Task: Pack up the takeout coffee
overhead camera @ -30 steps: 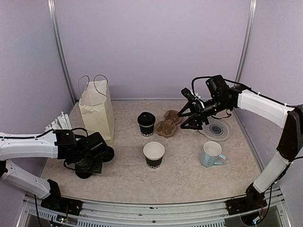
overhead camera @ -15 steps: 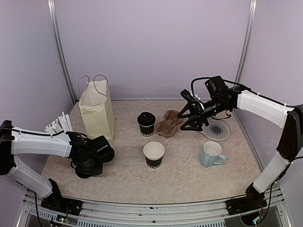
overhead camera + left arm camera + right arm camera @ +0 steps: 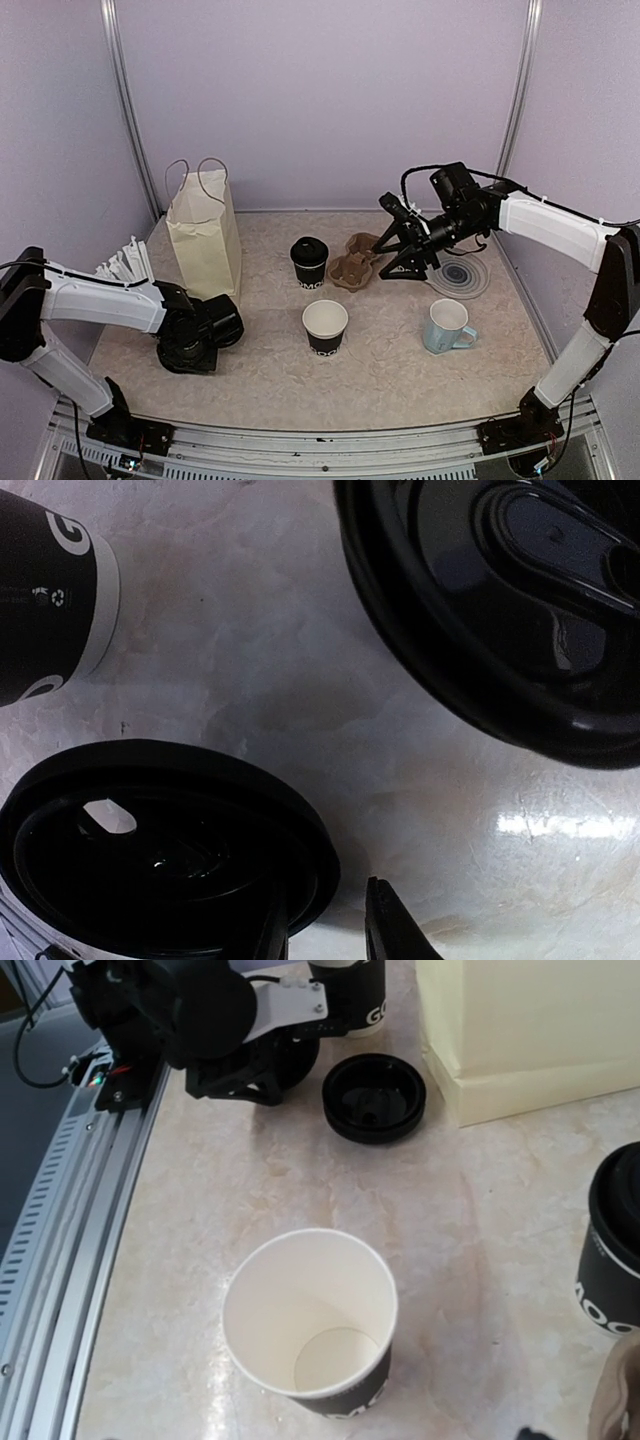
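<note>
Two takeout coffee cups stand mid-table: one lidded [image 3: 309,260], the other open [image 3: 325,327] with its white inside showing [image 3: 310,1320]. My left gripper [image 3: 190,345] is low at the left. Its fingers [image 3: 385,925] stand on either side of the rim of a black lid [image 3: 150,850] lying on the table and are closing on it. A second loose lid [image 3: 520,610] lies close by [image 3: 375,1097]. My right gripper [image 3: 400,255] hangs open and empty just right of the brown cup carrier [image 3: 352,262].
A paper bag [image 3: 205,240] stands at the back left, with a black cup of white sticks [image 3: 125,262] beside it. A light-blue mug [image 3: 445,325] and a grey ringed disc [image 3: 460,273] sit on the right.
My left gripper has settled lower over the near lid and its jaws have narrowed around the rim. My right gripper has hardly moved.
</note>
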`<state>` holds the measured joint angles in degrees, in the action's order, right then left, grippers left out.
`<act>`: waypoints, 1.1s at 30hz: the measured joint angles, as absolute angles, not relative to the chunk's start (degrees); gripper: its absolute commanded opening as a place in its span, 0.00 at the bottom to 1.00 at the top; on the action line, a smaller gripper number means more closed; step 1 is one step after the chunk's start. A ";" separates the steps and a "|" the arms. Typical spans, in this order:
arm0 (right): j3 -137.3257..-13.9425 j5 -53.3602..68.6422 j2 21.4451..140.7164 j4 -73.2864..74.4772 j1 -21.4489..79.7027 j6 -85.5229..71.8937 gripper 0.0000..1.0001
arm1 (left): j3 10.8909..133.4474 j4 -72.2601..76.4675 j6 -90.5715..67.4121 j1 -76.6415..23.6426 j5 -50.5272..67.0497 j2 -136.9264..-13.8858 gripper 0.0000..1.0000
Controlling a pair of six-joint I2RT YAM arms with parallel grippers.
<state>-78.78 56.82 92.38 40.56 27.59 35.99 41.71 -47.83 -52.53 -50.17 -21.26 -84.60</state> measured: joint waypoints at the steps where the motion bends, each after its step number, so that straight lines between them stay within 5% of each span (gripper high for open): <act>1: -78.78 56.84 92.47 40.64 27.68 36.05 0.83 | 41.71 -47.83 -52.58 -50.17 -21.65 -84.77 0.28; 15: -78.78 56.82 93.58 42.24 28.60 37.08 0.82 | 46.96 -51.27 -54.96 -53.15 -27.03 -86.50 0.46; 33: -78.78 56.69 94.00 43.53 29.61 38.11 0.81 | 44.16 -46.65 -52.29 -50.78 -26.50 -90.13 0.16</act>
